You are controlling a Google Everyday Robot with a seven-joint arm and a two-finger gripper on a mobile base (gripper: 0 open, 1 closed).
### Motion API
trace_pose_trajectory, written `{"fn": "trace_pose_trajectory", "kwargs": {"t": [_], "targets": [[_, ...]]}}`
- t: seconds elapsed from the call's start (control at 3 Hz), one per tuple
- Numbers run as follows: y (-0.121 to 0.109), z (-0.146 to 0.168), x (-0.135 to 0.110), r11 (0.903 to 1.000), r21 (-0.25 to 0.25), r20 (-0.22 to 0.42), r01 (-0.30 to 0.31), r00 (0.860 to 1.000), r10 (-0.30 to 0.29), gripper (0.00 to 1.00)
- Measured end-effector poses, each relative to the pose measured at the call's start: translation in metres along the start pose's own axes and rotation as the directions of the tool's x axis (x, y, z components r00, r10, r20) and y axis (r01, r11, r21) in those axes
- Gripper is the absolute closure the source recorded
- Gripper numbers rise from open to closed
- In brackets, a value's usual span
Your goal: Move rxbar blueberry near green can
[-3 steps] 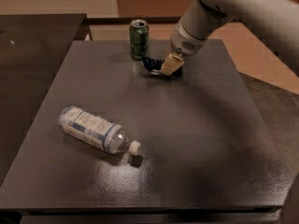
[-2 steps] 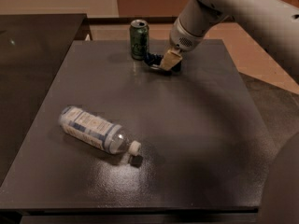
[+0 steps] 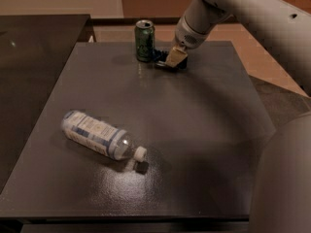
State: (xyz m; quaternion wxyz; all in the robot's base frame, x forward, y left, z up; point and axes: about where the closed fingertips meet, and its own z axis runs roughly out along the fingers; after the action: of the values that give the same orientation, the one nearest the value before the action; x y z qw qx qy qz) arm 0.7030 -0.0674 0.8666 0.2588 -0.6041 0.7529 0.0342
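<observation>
Room for moving lay mostly in the middle and right of the dark counter (image 3: 204, 130), where a wide bare stretch ran from the far edge to the near one. On the near left, a clear plastic bottle (image 3: 97, 140) lay on its side with its white cap (image 3: 140, 153) pointing near-right, well apart from everything else.

At the far edge stood the green can (image 3: 145, 41), upright, close to the counter's far rim. Just right of it the pincer (image 3: 174, 58) was down at the counter surface, opening at the rxbar blueberry (image 3: 161, 61). The bar sat low, just beside the can's base; whether the two touched could not be told.

Most of the bar was hidden under the pincer, with only dark blue slivers showing on either side. Those slivers suggested its long axis ran roughly left to right, along the far edge, but which end faced which way was unclear. The white arm (image 3: 252, 13) was cut off at the top right.
</observation>
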Motion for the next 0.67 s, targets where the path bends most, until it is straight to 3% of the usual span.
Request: {"fn": "trace_pose_trajectory", "kwargs": {"t": [0.67], "targets": [[-0.0036, 0.0080, 0.0013, 1.0000, 0.008, -0.002, -0.002, 1.000, 0.002, 0.12]]}}
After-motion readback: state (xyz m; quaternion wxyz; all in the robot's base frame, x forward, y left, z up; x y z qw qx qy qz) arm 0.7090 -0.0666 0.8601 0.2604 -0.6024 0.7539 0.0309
